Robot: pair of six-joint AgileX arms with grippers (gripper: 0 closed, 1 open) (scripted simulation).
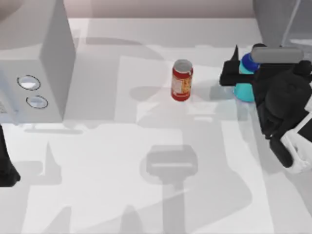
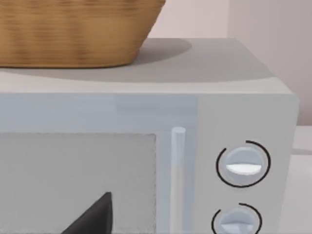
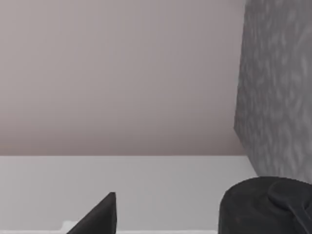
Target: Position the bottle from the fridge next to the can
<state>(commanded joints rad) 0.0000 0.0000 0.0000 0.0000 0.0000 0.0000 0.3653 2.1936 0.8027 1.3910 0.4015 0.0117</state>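
White bench all round, and the right arm's jaws (image 1: 237,77) look pinched on the bottle (image 1: 245,83), already out of the fridge (image 1: 282,22) and well apart from the can (image 1: 182,80); next, carry it closer and set it upright.

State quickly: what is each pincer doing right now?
Left pincer: parked at the table's left edge; cannot be told.
Right pincer: closed on the bottle, right of the can.
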